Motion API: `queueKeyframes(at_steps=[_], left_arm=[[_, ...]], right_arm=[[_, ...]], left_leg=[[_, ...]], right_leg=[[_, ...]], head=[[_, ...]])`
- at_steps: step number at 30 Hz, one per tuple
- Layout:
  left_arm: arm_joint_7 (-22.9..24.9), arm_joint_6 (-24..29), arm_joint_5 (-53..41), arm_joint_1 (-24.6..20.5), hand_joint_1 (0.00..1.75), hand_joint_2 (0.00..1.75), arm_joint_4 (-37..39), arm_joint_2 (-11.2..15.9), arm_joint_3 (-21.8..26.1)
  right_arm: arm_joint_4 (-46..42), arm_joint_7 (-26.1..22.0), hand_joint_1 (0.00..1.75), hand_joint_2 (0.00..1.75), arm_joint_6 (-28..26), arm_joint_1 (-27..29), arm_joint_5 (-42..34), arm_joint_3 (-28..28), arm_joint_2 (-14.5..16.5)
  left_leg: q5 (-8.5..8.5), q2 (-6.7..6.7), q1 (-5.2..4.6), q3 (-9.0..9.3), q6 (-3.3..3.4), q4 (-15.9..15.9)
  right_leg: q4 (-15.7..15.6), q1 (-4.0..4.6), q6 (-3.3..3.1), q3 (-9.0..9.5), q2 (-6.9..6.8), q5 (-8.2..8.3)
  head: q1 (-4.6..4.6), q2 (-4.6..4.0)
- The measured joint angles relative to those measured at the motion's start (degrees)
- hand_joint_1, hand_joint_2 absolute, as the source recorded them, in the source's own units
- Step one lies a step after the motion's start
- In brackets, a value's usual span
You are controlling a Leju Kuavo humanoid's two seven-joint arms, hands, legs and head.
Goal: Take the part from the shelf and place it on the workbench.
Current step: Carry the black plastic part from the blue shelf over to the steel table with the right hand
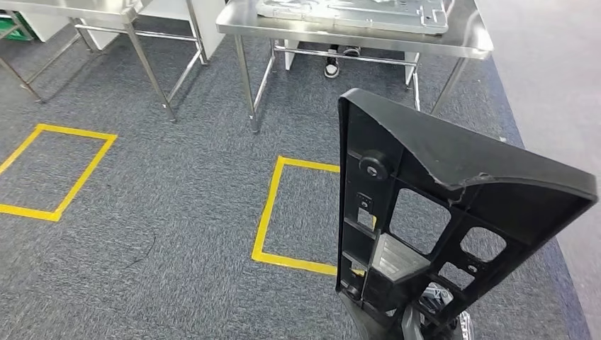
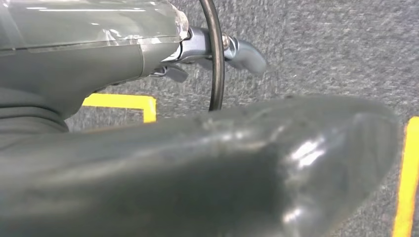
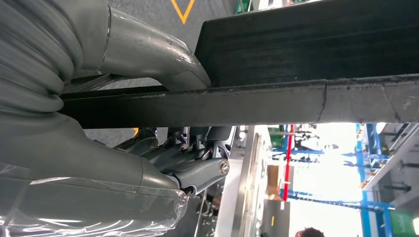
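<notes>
1. The right hand (image 3: 148, 148) grips the black plastic part (image 1: 453, 212): the thick grey thumb (image 3: 153, 54) presses on one face of the part's long edge, and the darker fingers (image 3: 197, 168) curl against the opposite face, so the edge is pinched between them.
2. The fingers are closed as far as the thickness of that edge allows; thumb and fingers both touch the plastic.
3. In the head view the part rises from the hand (image 1: 418, 322), which sits at its lower end, mostly hidden behind the ribbed frame. The part is held in the air and tilted, its broad flat top leaning outward above the fingers.
4. The left hand (image 2: 207, 49) holds nothing. Its fingers (image 2: 244, 54) are partly curled over grey carpet (image 2: 321, 49); how far they are closed I cannot tell, as the blurred thumb covers most of the view.
5. Beyond the part, well apart from the fingers, stands a steel workbench (image 1: 354, 35) with a flat metal panel (image 1: 354, 14) on it. A yellow tape square (image 1: 273, 212) lies on the carpet between.
</notes>
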Motion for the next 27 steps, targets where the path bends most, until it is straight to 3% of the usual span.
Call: queueKeyframes(at_steps=[1, 2, 3, 5, 6, 7, 8, 9, 10, 11, 13, 14, 18, 20, 22, 23, 24, 25, 27], left_arm=[[0.00, -0.01, -0.01, -0.09, 0.00, 0.00, 0.00, -0.03, -0.01], [-0.02, -0.02, -0.02, -0.18, 0.00, 0.00, -0.01, -0.07, -0.02], [-0.01, -0.03, -0.01, -0.24, 0.00, 0.00, -0.02, -0.11, -0.02], [-0.01, -0.05, 0.02, -0.18, 0.00, 0.00, -0.04, -0.15, -0.01], [0.00, -0.05, 0.03, -0.06, 0.00, 0.00, -0.04, -0.14, 0.01], [0.02, -0.05, 0.04, 0.05, 0.00, 0.00, -0.04, -0.12, 0.02], [0.03, -0.06, 0.05, 0.11, 0.00, 0.00, -0.04, -0.10, 0.03], [0.04, -0.09, 0.06, 0.13, 0.00, 0.00, -0.04, -0.10, 0.03], [0.05, -0.16, 0.07, 0.11, 0.00, 0.00, -0.04, -0.11, 0.04], [0.05, -0.23, 0.09, 0.08, 0.00, 0.00, -0.04, -0.14, 0.04], [0.05, -0.33, 0.11, 0.03, 0.00, 0.00, -0.04, -0.18, 0.05], [0.05, -0.34, 0.11, 0.01, 0.00, 0.00, -0.05, -0.19, 0.05], [0.04, -0.60, 0.12, -0.11, 0.00, 0.00, -0.17, -0.16, 0.07], [0.02, -0.74, 0.11, -0.12, 0.00, 0.00, -0.28, -0.14, 0.08], [0.03, -0.80, 0.12, 0.03, 0.00, 0.00, -0.32, -0.15, 0.09], [0.04, -0.81, 0.12, 0.16, 0.00, 0.00, -0.34, -0.15, 0.10], [0.05, -0.81, 0.12, 0.28, 0.00, 0.00, -0.36, -0.14, 0.11], [0.06, -0.82, 0.12, 0.37, 0.00, 0.00, -0.39, -0.12, 0.13], [0.06, -0.84, 0.12, 0.46, 0.00, 0.00, -0.48, 0.02, 0.17]], right_arm=[[-0.01, 0.08, 1.75, 1.75, -0.12, 0.06, 0.01, 0.02, -0.04], [-0.01, 0.16, 1.75, 1.75, -0.43, 0.14, 0.04, 0.03, -0.12], [-0.01, 0.26, 1.75, 1.75, -0.88, 0.17, 0.13, 0.05, -0.20], [-0.01, 0.52, 1.75, 1.75, -2.08, 0.10, 0.73, 0.16, -0.41], [-0.01, 0.66, 1.75, 1.75, -2.55, 0.06, 1.13, 0.25, -0.50], [-0.01, 0.81, 1.75, 1.75, -2.91, 0.05, 1.51, 0.33, -0.61], [0.00, 0.93, 1.75, 1.75, -3.15, 0.11, 1.78, 0.40, -0.69], [0.00, 1.04, 1.75, 1.75, -3.33, 0.16, 1.95, 0.47, -0.78], [0.00, 1.13, 1.75, 1.75, -3.50, 0.19, 2.07, 0.55, -0.86], [0.00, 1.19, 1.75, 1.75, -3.68, 0.22, 2.16, 0.69, -0.96], [-0.01, 1.27, 1.75, 1.75, -3.92, 0.21, 2.24, 1.00, -1.16], [-0.01, 1.29, 1.75, 1.75, -3.95, 0.22, 2.25, 1.14, -1.25], [-0.02, 1.35, 1.75, 1.75, -4.38, 0.30, 2.45, 1.58, -1.46], [-0.02, 1.38, 1.75, 1.75, -4.65, 0.29, 2.56, 1.94, -1.58], [-0.02, 1.43, 1.75, 1.75, -4.76, 0.29, 2.63, 2.27, -1.68], [-0.01, 1.46, 1.75, 1.75, -4.77, 0.29, 2.66, 2.37, -1.73], [-0.01, 1.48, 1.75, 1.75, -4.78, 0.30, 2.67, 2.44, -1.79], [0.00, 1.49, 1.75, 1.75, -4.78, 0.30, 2.67, 2.48, -1.83], [0.01, 1.50, 1.75, 1.75, -4.86, 0.29, 2.67, 2.62, -1.90]], left_leg=[[0.11, 0.64, 0.00, 0.07, 0.30, -0.13], [0.31, 1.30, 0.07, 0.25, 0.65, -0.43], [0.53, 1.95, 0.20, 0.47, 1.04, -0.81], [0.80, 3.27, 0.30, 0.72, 1.56, -1.36], [0.77, 3.87, 0.25, 0.74, 1.67, -1.42], [0.70, 4.46, 0.21, 0.73, 1.68, -1.41], [0.61, 4.94, 0.19, 0.77, 1.64, -1.40], [0.47, 5.32, 0.19, 0.87, 1.56, -1.39], [0.31, 5.58, 0.21, 1.05, 1.43, -1.39], [0.13, 5.78, 0.22, 1.30, 1.26, -1.39], [-0.29, 6.03, 0.06, 1.62, 0.73, -1.38], [-0.46, 6.10, -0.02, 1.71, 0.42, -1.39], [-1.20, 5.95, 0.08, 2.10, -0.89, -1.05], [-3.83, 5.22, 0.20, 0.15, -1.26, 3.51], [-7.41, 4.81, 0.18, -4.20, -1.37, 11.83], [-8.16, 4.77, 0.17, -6.09, -1.36, 15.00], [-7.64, 4.76, 0.17, -7.07, -1.28, 16.12], [-5.88, 4.75, 0.14, -6.88, -1.09, 14.78], [-0.85, 4.54, -0.07, -4.18, -0.34, 7.34]], right_leg=[[-0.14, -0.13, 0.41, -0.17, 0.60, 0.14], [0.02, -0.13, 0.75, -0.31, 0.07, 0.08], [0.75, -0.06, 1.06, -0.67, -1.38, -0.43], [5.63, -0.04, 1.61, -2.96, -5.52, -3.35], [9.24, -0.12, 1.88, -4.80, -6.82, -5.20], [12.63, -0.28, 2.10, -6.56, -7.31, -6.55], [14.55, -0.44, 2.26, -7.58, -7.47, -6.86], [14.37, -0.56, 2.36, -7.54, -7.54, -6.02], [11.98, -0.65, 2.37, -6.30, -7.64, -4.23], [8.02, -0.70, 2.28, -4.20, -7.85, -2.11], [1.30, -0.42, 1.76, -0.60, -8.34, 0.11], [-0.23, -0.24, 1.41, 0.19, -8.47, 0.22], [-0.97, -0.07, -0.14, 0.66, -8.10, -0.06], [-1.37, -0.24, -0.94, 1.14, -8.01, -0.09], [-1.38, -0.02, -1.45, 1.42, -7.85, -0.41], [-1.36, 0.11, -1.58, 1.61, -7.68, -0.59], [-1.34, 0.24, -1.65, 1.90, -7.46, -0.81], [-1.31, 0.34, -1.64, 2.30, -7.21, -1.08], [-1.27, 0.47, -1.46, 3.23, -6.87, -1.75]], head=[[-0.01, 0.00], [0.01, 0.00], [0.02, 0.00], [0.03, 0.00], [0.03, 0.00], [0.02, 0.00], [0.02, 0.00], [0.02, 0.00], [0.03, 0.00], [0.03, 0.00], [0.03, 0.00], [0.02, 0.00], [0.01, 0.00], [0.01, 0.00], [0.01, 0.00], [0.00, 0.00], [0.01, 0.00], [0.00, 0.00], [0.02, 0.00]])
